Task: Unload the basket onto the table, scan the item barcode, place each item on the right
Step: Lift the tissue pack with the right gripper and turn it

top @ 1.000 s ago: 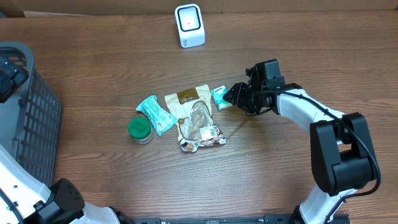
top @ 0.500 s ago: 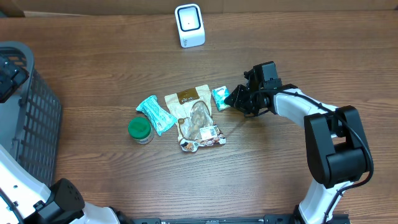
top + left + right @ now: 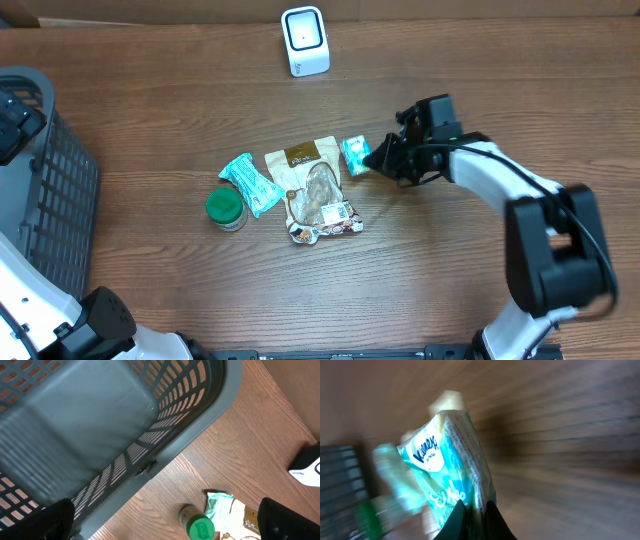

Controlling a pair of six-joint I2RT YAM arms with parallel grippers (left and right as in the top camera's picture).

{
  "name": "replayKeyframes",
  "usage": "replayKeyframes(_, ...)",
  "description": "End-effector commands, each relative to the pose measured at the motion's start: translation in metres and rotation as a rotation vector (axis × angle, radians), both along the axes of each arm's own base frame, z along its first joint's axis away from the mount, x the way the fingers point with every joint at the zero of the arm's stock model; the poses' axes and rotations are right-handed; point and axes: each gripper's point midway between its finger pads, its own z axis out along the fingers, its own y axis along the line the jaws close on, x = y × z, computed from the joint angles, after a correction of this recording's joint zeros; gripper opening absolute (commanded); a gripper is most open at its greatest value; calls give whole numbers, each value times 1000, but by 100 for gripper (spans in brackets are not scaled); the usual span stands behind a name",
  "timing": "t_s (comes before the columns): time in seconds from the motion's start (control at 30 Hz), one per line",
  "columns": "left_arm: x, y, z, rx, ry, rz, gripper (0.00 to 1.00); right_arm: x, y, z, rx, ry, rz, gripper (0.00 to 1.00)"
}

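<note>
Grey plastic basket (image 3: 60,190) stood at the far left, and my left gripper (image 3: 169,519) hung over it, fingers spread wide and empty. Rightward came the green-lidded jar (image 3: 225,207), the teal wrapper (image 3: 250,182) and the brown pouch (image 3: 315,190), with the white scanner (image 3: 305,40) well beyond them. The tissue pack (image 3: 354,155) was just right of the pouch, my right gripper (image 3: 375,158) pinched on its edge. That hold looked thin to me, so I judged it best to lift slowly and turn the barcode squarely toward the scanner.
</note>
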Motion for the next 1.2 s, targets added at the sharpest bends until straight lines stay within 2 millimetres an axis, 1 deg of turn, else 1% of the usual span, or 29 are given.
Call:
replayKeyframes(0.0, 1, -3, 0, 1, 0, -23, 99, -3, 8, 88, 217, -118, 59, 4)
replayKeyframes(0.07, 1, -3, 0, 1, 0, -23, 99, -9, 8, 112, 311, -108, 69, 4)
replayKeyframes(0.17, 1, -3, 0, 1, 0, -23, 100, -18, 4, 140, 438, -78, 81, 4)
replayKeyframes(0.3, 1, -3, 0, 1, 0, -23, 100, -26, 0, 166, 587, -37, 123, 4)
replayKeyframes(0.43, 1, -3, 0, 1, 0, -23, 100, -29, -1, 182, 670, -11, 151, 4)
replayKeyframes(0.63, 1, -3, 0, 1, 0, -23, 99, -26, -1, 190, 709, 68, 113, 4)
replayKeyframes(0.9, 1, -3, 0, 1, 0, -23, 99, -25, -1, 191, 713, 82, 104, 4)
replayKeyframes(1.0, 1, -3, 0, 1, 0, -23, 100, -25, -1, 191, 710, 67, 111, 4)
replayKeyframes(1.17, 1, -3, 0, 1, 0, -23, 100, -27, 4, 188, 683, -15, 160, 4)
